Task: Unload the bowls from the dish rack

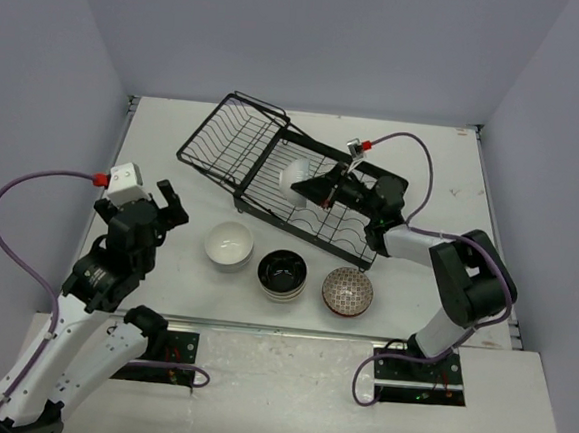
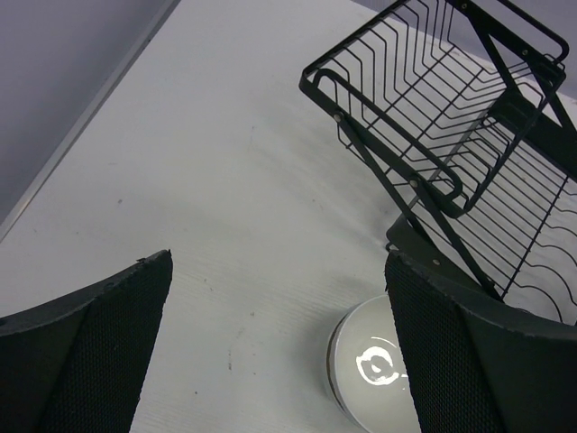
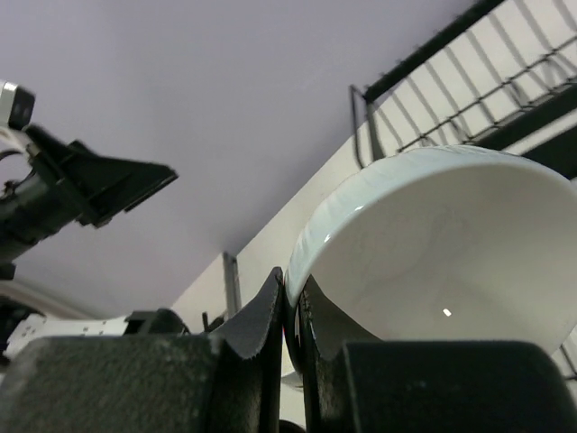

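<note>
White-and-black arms (image 1: 116,248) with purple cables (image 1: 406,136) and black fingers (image 2: 90,352)

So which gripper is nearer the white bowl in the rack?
Right. The right gripper is shut on the white bowl; the left gripper hangs open left of the dish rack.

Four bowls (image 1: 229,243), one dish rack (image 1: 233,140) and two arms (image 1: 113,268).

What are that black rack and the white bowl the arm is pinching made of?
The rack looks like thin metal wire coated matte black: slender, evenly bent rods, no shine. The white bowl, pinched at its rim by the right tool, looks like glazed ceramic: smooth, glossy, a bright glint inside. Hard plastic can't be ruled out.
</note>
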Motion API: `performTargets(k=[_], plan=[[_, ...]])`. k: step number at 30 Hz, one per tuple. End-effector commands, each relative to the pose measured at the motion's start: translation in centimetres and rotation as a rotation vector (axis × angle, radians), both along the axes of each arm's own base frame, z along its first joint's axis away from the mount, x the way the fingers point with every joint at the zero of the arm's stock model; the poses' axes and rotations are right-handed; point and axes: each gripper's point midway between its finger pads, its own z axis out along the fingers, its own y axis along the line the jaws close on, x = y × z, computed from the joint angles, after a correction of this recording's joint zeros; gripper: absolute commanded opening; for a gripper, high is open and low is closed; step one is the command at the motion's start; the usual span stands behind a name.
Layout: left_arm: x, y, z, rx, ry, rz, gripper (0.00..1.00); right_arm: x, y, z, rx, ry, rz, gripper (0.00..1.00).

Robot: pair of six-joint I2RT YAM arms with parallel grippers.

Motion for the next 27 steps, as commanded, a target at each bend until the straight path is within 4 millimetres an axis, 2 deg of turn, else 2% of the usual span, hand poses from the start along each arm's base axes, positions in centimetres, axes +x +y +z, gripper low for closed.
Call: performTargets(k=[1, 4, 5, 7, 8, 10, 15, 24, 27], plan=[[-0.2, 1.0, 2.0, -0.030, -0.059, 0.061, 1.00, -2.5, 2.4, 5.0, 0.024, -0.206, 0.114, 0.00], [-0.2, 1.0, 2.1, -0.031, -0.063, 0.054, 1.00, -3.4, 4.1, 5.0, -0.005, -0.225, 0.149, 0.00], [-0.2, 1.0, 2.1, -0.031, -0.062, 0.056, 1.00, -3.5, 4.6, 4.2, -0.036, -0.198, 0.156, 0.00], [-0.3, 1.3, 2.2, -0.035, -0.067, 0.074, 1.00, -4.5, 6.2, 4.5, -0.067, -0.246, 0.177, 0.00], [-0.4, 1.5, 2.2, -0.035, -0.068, 0.085, 1.00, -4.6, 6.6, 3.8, -0.101, -0.223, 0.174, 0.00], [-0.8, 2.3, 2.3, -0.046, -0.077, 0.129, 1.00, -5.6, 7.8, 3.8, -0.129, -0.271, 0.184, 0.00], [-1.8, 4.1, 2.6, -0.062, -0.092, 0.246, 1.00, -6.2, 9.2, 3.0, -0.213, -0.285, 0.164, 0.00], [-1.9, 4.2, 2.7, -0.069, -0.101, 0.250, 1.00, -8.5, 11.9, 1.3, -0.372, -0.339, 0.180, 0.00], [-2.0, 4.2, 2.7, -0.071, -0.104, 0.250, 1.00, -9.5, 13.2, 1.5, -0.422, -0.382, 0.187, 0.00]])
